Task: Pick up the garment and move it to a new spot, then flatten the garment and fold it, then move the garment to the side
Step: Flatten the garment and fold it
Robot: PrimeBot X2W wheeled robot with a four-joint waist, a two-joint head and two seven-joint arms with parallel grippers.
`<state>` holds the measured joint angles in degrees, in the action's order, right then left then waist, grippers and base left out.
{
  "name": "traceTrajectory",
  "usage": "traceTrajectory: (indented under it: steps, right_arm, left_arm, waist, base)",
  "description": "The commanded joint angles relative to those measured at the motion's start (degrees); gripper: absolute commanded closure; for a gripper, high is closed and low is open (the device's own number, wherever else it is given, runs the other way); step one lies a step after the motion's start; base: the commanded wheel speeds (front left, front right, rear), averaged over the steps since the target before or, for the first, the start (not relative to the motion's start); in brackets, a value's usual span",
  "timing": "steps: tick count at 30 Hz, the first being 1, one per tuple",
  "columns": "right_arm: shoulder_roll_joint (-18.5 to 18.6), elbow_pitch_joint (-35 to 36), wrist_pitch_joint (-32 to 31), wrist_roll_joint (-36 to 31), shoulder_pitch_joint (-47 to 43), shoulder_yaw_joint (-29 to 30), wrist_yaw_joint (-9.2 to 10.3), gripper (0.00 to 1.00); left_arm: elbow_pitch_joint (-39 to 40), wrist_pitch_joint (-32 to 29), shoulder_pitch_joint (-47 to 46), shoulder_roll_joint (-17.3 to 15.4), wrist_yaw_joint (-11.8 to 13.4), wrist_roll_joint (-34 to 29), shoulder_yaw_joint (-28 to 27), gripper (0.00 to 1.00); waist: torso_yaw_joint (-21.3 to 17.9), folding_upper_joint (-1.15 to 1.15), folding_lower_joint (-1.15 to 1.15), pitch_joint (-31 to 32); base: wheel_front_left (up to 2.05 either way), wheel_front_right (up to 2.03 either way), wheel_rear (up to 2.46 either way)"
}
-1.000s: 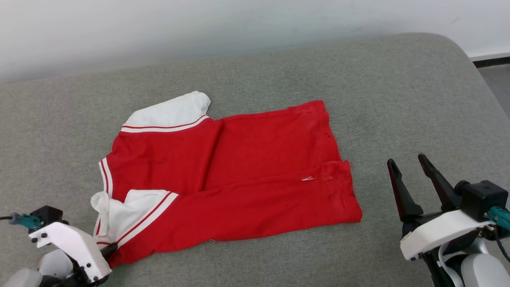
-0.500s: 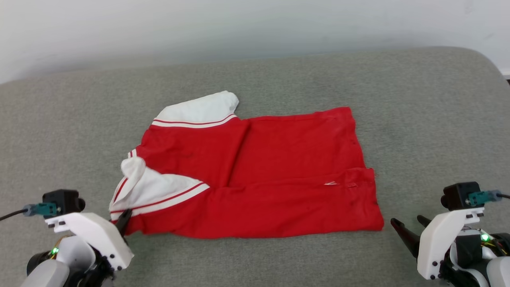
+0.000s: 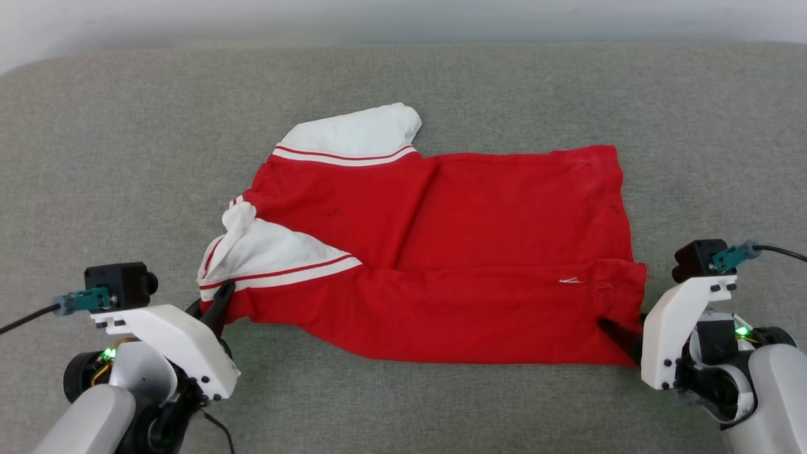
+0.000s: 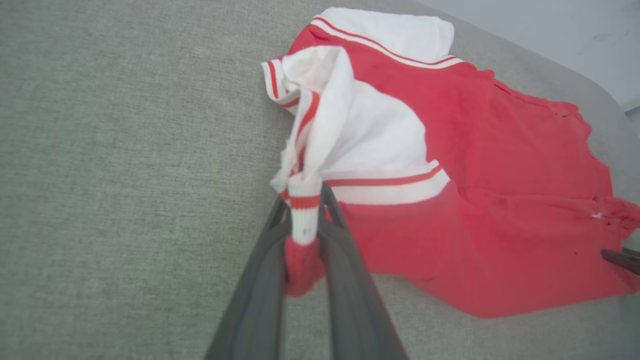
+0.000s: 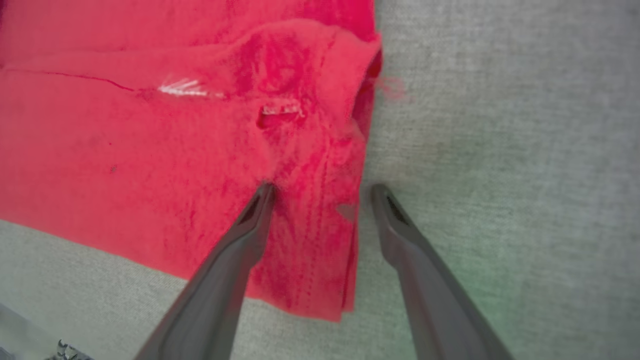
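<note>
The red jersey T-shirt with white, stripe-seamed sleeves (image 3: 479,252) lies spread across the middle of the grey fabric cushion (image 3: 126,157). Its near long edge seems already turned over, so flattening looks mostly done, while the folding and the move aside remain. The left gripper (image 4: 305,200) is clamped on the near sleeve's striped seam. The right gripper (image 5: 324,187), jaws apart, straddles the near hem corner. A second ago it stood well clear of the shirt, and the sleeve lay flatter.

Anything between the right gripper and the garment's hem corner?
Nothing: in the right wrist view the right gripper straddles the garment hem, jaws open, one on red cloth, one on grey cushion.
</note>
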<state>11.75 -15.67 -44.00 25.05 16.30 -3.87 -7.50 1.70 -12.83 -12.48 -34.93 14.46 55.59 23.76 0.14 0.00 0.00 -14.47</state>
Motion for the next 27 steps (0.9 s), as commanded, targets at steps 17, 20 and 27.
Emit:
traceTrajectory:
  steps: [17, 20, 27]
  right_arm:
    - [1.9, -1.8, 0.8, 3.2, 0.6, -4.5, 0.03, 1.00]
    - [1.9, -1.4, 1.0, 3.8, -0.9, -5.2, 0.03, 1.00]
    - [2.6, 0.4, -0.2, 5.0, -5.5, -5.8, 0.03, 1.00]
  left_arm:
    - [-2.8, 5.1, 4.1, 2.1, 0.6, -0.4, -0.1, 1.00]
    - [-3.1, 6.1, 6.3, 2.5, 1.1, 0.0, -0.3, 1.00]
    - [-1.8, 5.9, 13.1, 1.9, 3.2, 1.4, -0.4, 1.00]
  waist:
    - [-0.2, 0.00, 0.00, 7.0]
    - [-0.3, 0.00, 0.00, 10.2]
    - [0.0, 0.00, 0.00, 15.0]
  base:
    - [0.00, 0.00, 0.00]
    - [0.00, 0.00, 0.00]
    - [0.00, 0.00, 0.00]
